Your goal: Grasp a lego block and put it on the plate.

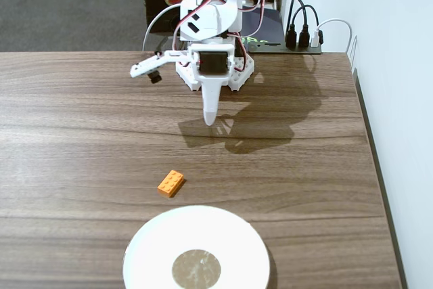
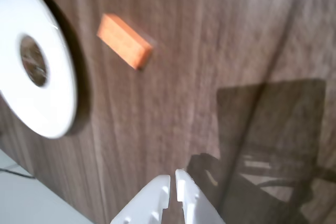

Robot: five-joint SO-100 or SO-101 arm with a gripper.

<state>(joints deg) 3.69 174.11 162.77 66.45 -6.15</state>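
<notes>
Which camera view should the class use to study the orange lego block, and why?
The fixed view: there the lego block is sharp, its studs show, and it lies on the table just short of the plate. The wrist view shows the block blurred, studs unclear, beside the plate's rim.

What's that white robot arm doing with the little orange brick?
Nothing yet. The white robot arm's end effector hangs above the wooden table, empty, its fingers close together in the wrist view. The orange lego block lies alone on the table, a little way from the end effector. The white plate sits just past the block at the near edge, with nothing on it. So the block hasn't been picked up.
</notes>
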